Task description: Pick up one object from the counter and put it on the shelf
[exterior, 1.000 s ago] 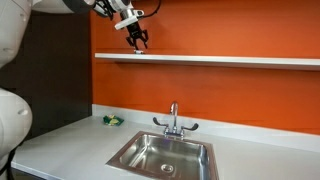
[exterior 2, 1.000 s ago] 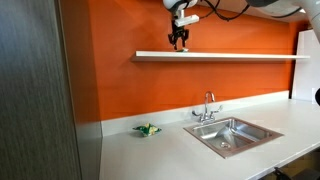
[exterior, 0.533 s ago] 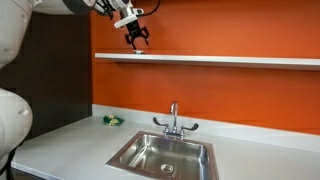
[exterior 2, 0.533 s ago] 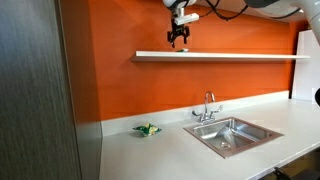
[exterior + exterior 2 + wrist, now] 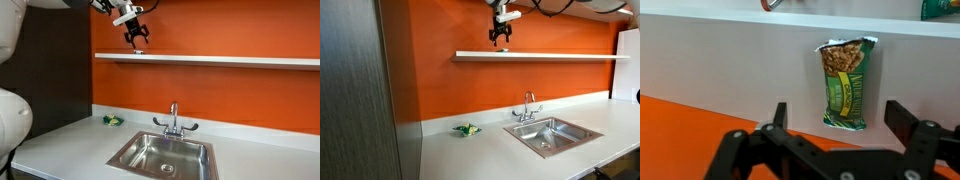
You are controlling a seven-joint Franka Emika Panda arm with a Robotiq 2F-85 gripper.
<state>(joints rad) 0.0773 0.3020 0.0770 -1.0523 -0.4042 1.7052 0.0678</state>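
Note:
The object (image 5: 845, 85), a green snack-bar wrapper with light print, lies flat on the white shelf (image 5: 730, 60). In the wrist view my gripper (image 5: 840, 118) stands open, one black finger on each side of the object and clear of it. In both exterior views the gripper (image 5: 137, 38) (image 5: 499, 38) hangs just above the shelf (image 5: 220, 60) (image 5: 550, 56) near its end, holding nothing. The object is too small to make out there. The counter (image 5: 60, 140) (image 5: 480, 150) lies far below.
A lumpy green-and-yellow item (image 5: 112, 121) (image 5: 467, 129) lies on the counter by the orange wall. A steel sink (image 5: 165, 153) (image 5: 553, 133) with a chrome tap (image 5: 174, 118) (image 5: 528, 105) is set in the counter.
The gripper has opened and risen a little off the shelf, leaving the object lying there. Nothing on the counter has moved.

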